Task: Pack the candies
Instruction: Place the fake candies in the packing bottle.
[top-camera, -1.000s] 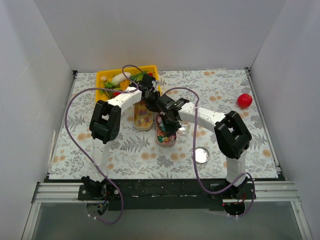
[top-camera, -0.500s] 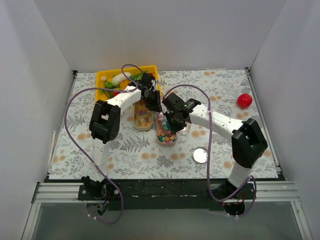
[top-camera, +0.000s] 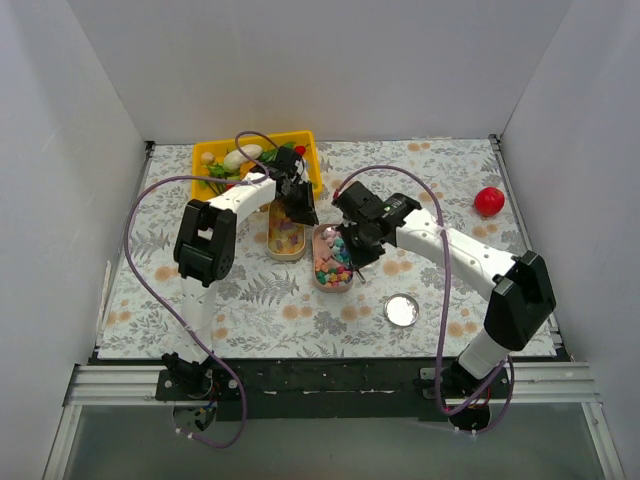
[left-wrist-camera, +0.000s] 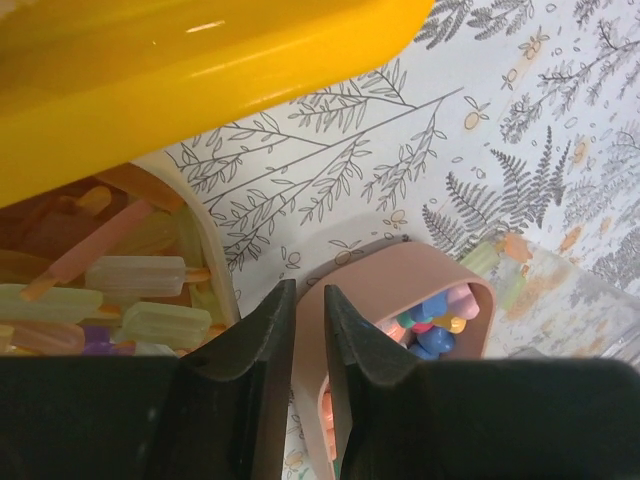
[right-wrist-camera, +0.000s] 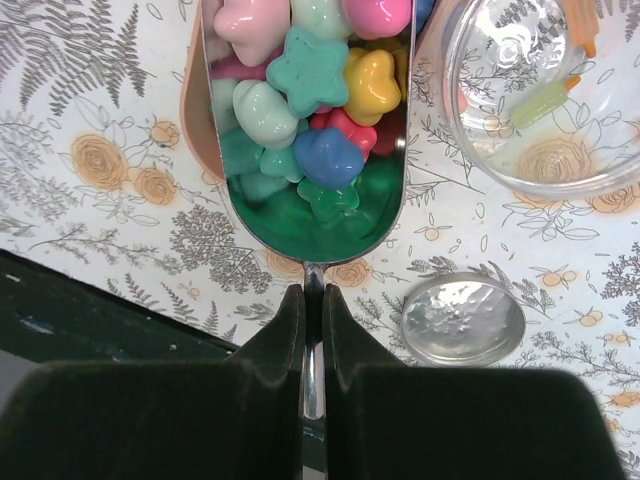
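Pastel candies (right-wrist-camera: 305, 110) in pink, green, blue and yellow, shaped like stars and hearts, are heaped in the bowl of the metal scoop (right-wrist-camera: 312, 215), which fills the upper middle of the right wrist view. The right gripper (right-wrist-camera: 313, 295) has its fingers pressed tight on the scoop's thin handle at the bottom centre of that view. Behind the scoop's left edge shows the rim of the pink dish (left-wrist-camera: 400, 262), which holds more of the same pastel sweets. A glass jar (right-wrist-camera: 600, 100) stands just beside the scoop at the upper right, with a few pale stick-shaped sweets inside, and a round metal lid (right-wrist-camera: 463, 320) lies on the floral cloth (right-wrist-camera: 90, 150) at the lower right. The left gripper (left-wrist-camera: 310, 295) has its fingers drawn nearly together, leaving only a narrow slit. The pink dish's rim lines up with that slit, but whether it is pinched cannot be told. Left of the fingers the beige dish (left-wrist-camera: 208, 240) holds translucent yellow-orange sweets, and the yellow tray (left-wrist-camera: 200, 80) fills the upper left. From above, a red ball (top-camera: 489, 201) sits well apart at the right.
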